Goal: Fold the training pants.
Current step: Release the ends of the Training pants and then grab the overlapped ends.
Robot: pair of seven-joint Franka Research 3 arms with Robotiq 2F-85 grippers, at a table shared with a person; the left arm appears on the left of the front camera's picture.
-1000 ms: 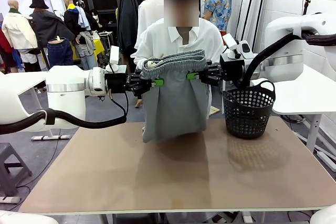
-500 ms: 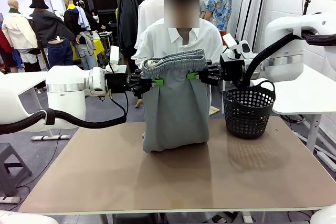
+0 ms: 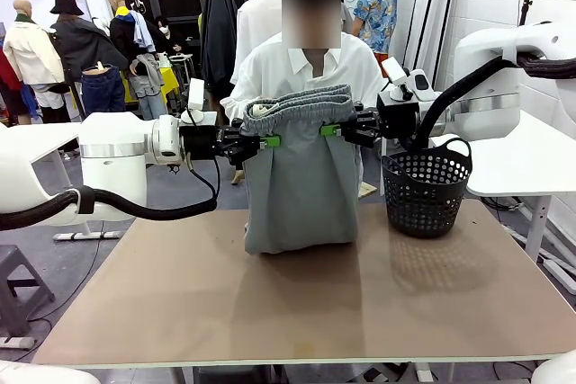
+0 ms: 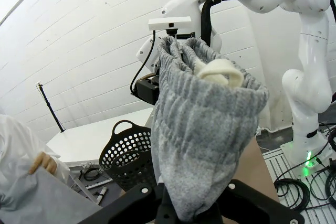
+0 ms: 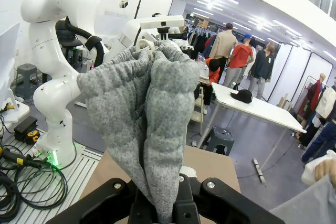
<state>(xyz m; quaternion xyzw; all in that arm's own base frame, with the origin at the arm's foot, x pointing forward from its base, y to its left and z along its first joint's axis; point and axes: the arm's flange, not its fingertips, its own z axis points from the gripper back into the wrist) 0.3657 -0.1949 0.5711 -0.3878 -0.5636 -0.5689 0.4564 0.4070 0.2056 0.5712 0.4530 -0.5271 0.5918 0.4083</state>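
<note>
Up they go: the training pants (image 3: 301, 177) are held aloft just left of the black basket (image 3: 426, 191), stretched by the gathered waistband between two grippers. The left gripper (image 3: 268, 141) is clamped on the waistband end farther from the basket, the right gripper (image 3: 328, 129) on the end nearer it. Both pairs of jaws are pressed tight on grey jersey, which is seen bunched between the fingers in the wrist views. The legs hang above the table (image 3: 225, 312), the lower edge swaying there beside the basket's base. A white cord loop (image 4: 220, 72) is seen in the waistband's opening. A person's white shirt (image 3: 270, 69) is glimpsed behind the pants, left of the basket.
</note>
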